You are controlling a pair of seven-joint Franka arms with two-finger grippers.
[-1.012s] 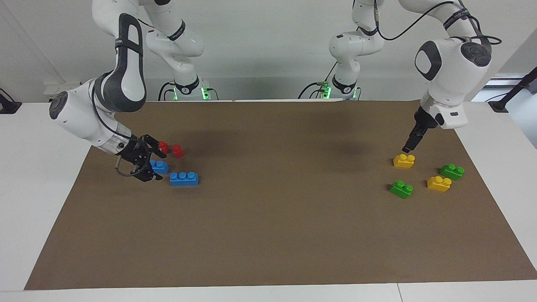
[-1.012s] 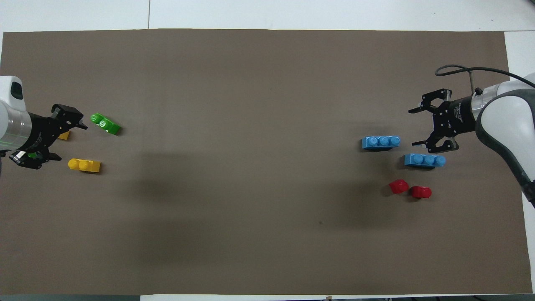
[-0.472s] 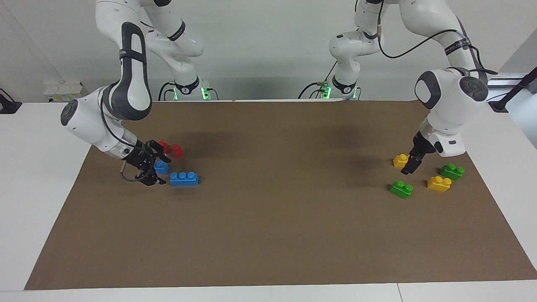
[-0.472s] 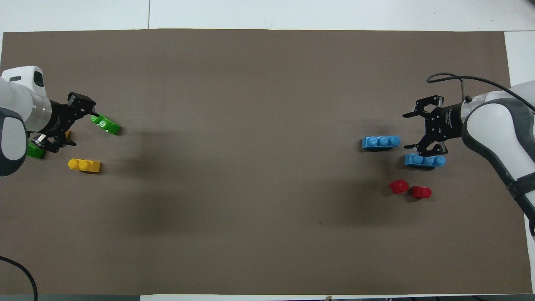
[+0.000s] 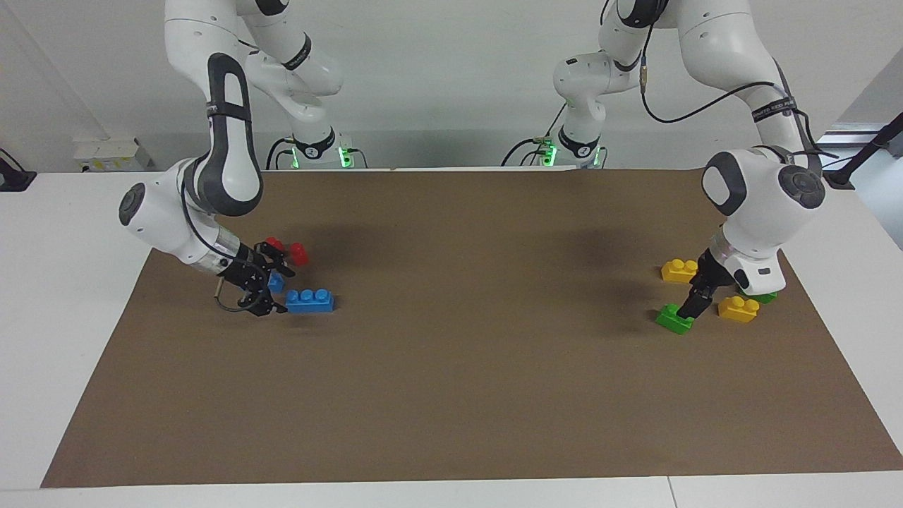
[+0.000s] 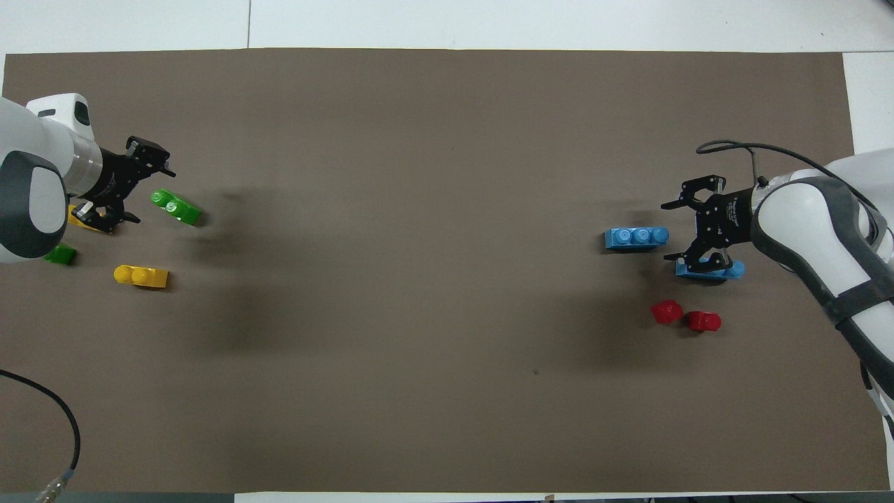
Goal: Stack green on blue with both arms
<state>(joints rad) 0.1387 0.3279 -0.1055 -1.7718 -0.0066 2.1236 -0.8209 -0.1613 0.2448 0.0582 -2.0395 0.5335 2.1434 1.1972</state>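
Overhead, both the left end effector [image 6: 143,187] and right end effector [image 6: 681,230] gape, grasping nothing.

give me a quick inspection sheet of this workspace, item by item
surface: brown mat on a white table, flat.
job's things: two green bricks at the left arm's end, one farther from the robots, one partly under the arm; two blue bricks at the right arm's end, one farther, one nearer; none stacked.
clutter: two yellow bricks among the greens; two red bricks nearer the robots than the blues.
grippers: left claw open, low by the farther green brick; right claw open, low at the end of the farther blue brick.
cables: black cable on the right arm; another at the mat's corner.
surroundings: white wall, a small box and black stands at the sides.
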